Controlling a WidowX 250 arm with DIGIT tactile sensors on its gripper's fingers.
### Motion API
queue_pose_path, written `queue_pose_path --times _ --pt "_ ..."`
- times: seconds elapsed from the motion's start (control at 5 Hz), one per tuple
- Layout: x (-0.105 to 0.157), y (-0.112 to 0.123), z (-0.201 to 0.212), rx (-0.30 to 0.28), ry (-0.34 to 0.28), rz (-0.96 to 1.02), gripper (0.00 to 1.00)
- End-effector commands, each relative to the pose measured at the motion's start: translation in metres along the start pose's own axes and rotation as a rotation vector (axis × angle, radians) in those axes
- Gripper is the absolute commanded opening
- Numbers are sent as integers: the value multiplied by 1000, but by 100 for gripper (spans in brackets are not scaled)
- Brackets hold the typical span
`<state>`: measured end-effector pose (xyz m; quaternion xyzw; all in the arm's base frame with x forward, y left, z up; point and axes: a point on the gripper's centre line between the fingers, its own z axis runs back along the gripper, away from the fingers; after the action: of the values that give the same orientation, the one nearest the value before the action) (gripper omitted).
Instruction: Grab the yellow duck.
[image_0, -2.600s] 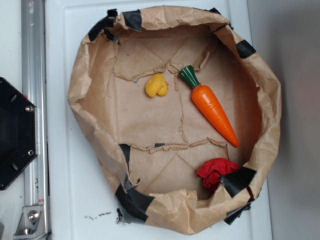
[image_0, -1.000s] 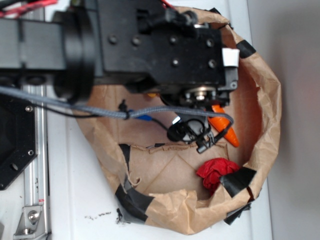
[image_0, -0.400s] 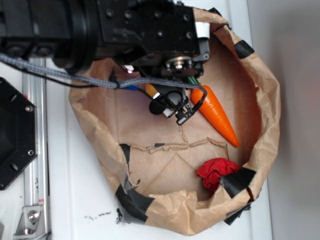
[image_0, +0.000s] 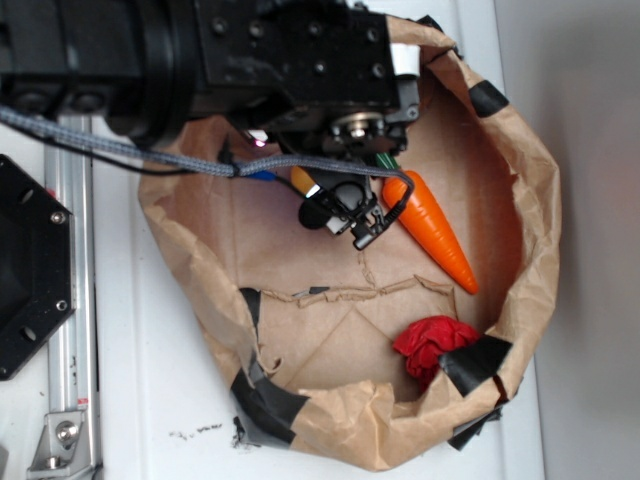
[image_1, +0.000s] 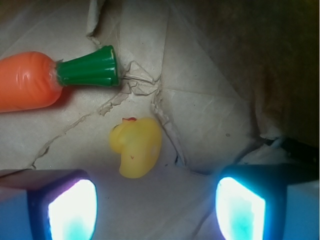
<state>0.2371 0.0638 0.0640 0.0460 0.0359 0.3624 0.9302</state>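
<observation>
The yellow duck (image_1: 136, 146) lies on brown paper in the wrist view, just ahead of my gripper (image_1: 156, 207) and slightly left of its centre line. The gripper is open, with nothing between its two glowing fingertips (image_1: 72, 210), and it is not touching the duck. In the exterior view the black arm (image_0: 280, 60) hangs over the upper part of the paper-lined bowl (image_0: 530, 200). There it covers nearly all of the duck, leaving only a yellow-orange sliver (image_0: 300, 180) under it.
An orange carrot with a green top (image_0: 430, 230) lies right of the arm, and its green end (image_1: 87, 67) sits close beyond the duck. A red cloth lump (image_0: 432, 345) rests at the bowl's lower right. The crumpled paper walls rise all round. A black base (image_0: 25, 270) and a metal rail (image_0: 70, 300) stand at left.
The arm came in over the bowl, then shifted up and left in the exterior view, uncovering the carrot. Over the last 0.4 s nothing has moved.
</observation>
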Motion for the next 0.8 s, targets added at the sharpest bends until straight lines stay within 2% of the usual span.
queue_pose_path --times 0.0,0.6 --pt "5 14 9 -19 -36 27 100" --pt "16 23 -12 33 -74 149 100"
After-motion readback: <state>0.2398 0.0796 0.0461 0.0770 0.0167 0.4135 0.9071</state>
